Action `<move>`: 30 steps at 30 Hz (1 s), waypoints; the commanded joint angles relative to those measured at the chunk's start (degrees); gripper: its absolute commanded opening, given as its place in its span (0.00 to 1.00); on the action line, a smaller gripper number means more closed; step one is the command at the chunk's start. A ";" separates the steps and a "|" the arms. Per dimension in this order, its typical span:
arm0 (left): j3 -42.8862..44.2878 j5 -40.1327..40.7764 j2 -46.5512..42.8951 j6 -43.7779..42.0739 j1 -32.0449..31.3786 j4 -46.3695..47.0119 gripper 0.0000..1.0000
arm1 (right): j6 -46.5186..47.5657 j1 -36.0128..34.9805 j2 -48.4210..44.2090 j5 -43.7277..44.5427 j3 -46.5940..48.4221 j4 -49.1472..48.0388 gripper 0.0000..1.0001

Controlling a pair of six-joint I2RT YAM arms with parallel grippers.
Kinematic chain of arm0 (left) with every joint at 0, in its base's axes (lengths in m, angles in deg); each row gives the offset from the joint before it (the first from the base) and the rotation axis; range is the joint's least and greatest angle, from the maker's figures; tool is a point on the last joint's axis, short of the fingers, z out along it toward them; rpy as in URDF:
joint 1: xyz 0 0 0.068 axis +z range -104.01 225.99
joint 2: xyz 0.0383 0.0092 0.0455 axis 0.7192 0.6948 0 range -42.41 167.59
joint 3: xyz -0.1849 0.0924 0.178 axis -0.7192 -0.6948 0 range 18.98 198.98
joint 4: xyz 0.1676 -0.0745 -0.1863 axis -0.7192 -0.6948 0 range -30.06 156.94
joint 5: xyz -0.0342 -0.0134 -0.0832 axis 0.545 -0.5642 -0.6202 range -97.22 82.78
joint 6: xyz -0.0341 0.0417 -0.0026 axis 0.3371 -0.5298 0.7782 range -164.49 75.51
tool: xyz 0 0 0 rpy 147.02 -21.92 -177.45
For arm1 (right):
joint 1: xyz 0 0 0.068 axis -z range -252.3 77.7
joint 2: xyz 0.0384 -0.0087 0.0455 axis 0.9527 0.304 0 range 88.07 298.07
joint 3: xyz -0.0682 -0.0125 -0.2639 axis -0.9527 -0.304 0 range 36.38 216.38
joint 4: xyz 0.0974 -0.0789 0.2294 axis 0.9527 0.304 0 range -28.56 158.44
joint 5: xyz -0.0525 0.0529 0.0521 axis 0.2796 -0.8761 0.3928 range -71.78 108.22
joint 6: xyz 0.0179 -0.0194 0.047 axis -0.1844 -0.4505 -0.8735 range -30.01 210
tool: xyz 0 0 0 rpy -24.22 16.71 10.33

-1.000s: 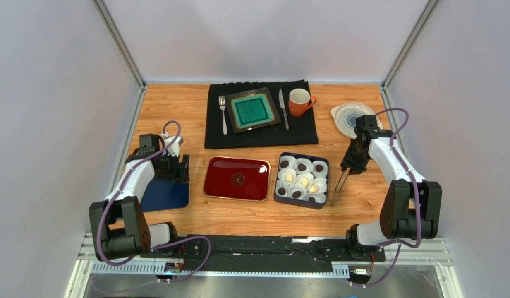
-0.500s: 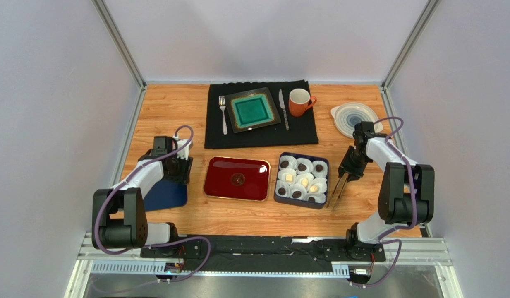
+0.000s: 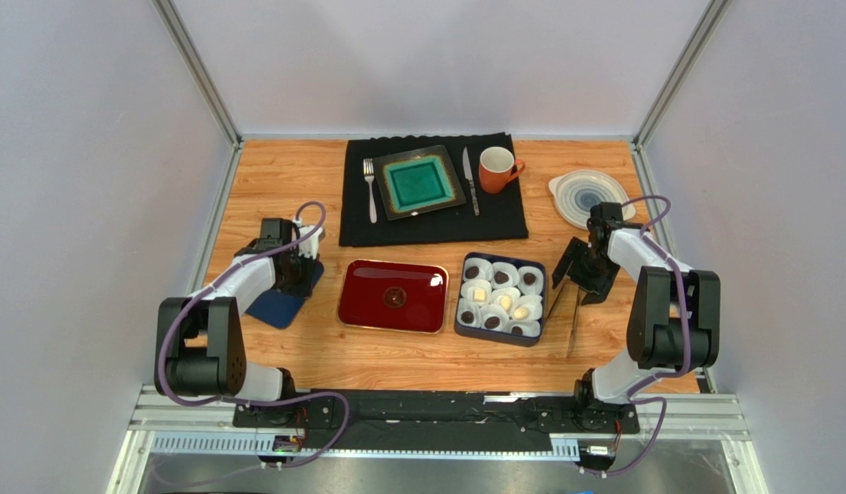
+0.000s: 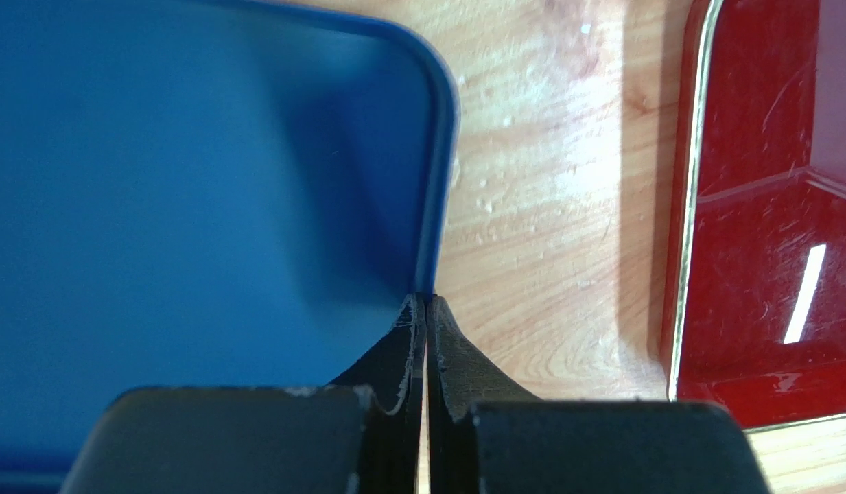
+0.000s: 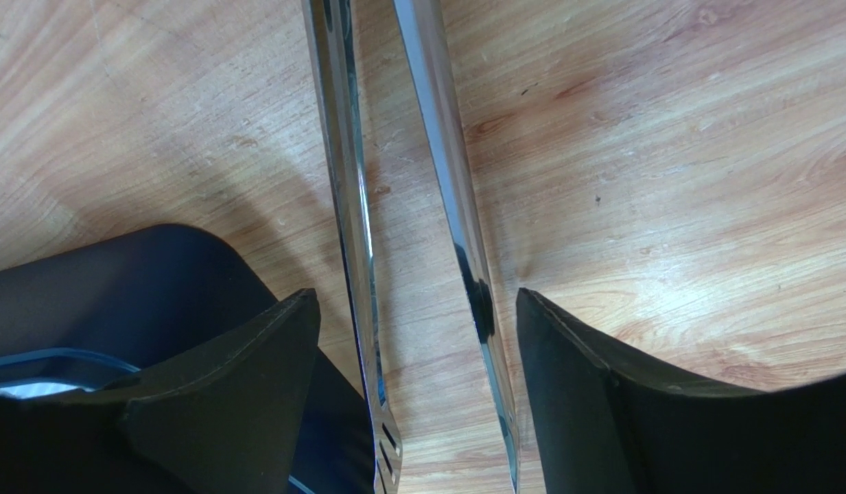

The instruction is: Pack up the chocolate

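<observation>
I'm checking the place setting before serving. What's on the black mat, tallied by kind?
Fork: 1
Knife: 1
Plate: 1
Mug: 1
Total: 4

L claw (image 4: pixel 425 304) clamped tight, tips together; R claw (image 5: pixel 414 298) jaws spread wide, pointing down.

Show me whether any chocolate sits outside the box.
None; all the chocolates sit inside the navy rectangular box.
</observation>
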 commanded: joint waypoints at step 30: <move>41.52 -72.30 -22.24 14.23 -0.18 -15.13 0.00 | -12.89 -13.26 -43.26 -32.85 -5.46 -38.64 0.99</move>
